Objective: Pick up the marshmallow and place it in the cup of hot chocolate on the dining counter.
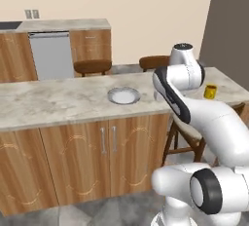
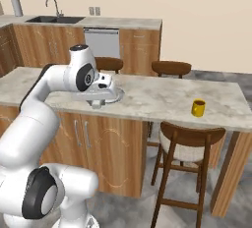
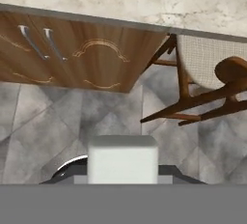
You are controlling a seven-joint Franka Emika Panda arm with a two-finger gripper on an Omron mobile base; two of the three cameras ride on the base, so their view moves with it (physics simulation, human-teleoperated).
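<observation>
Marshmallow point(image 3: 123, 159) sits low centre in the hand view, seemingly clamped in the closed gripper point(image 2: 97, 103) beside the plate point(image 1: 123, 95). Pickup looks done. Carrying it to the cup of hot chocolate point(image 2: 198, 107), right of centre on the dining counter point(image 2: 157, 99), remains.

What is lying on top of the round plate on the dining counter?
The plate on the dining counter looks bare in the left base view. In the right base view the arm covers most of it, so nothing can be confirmed there.
</observation>
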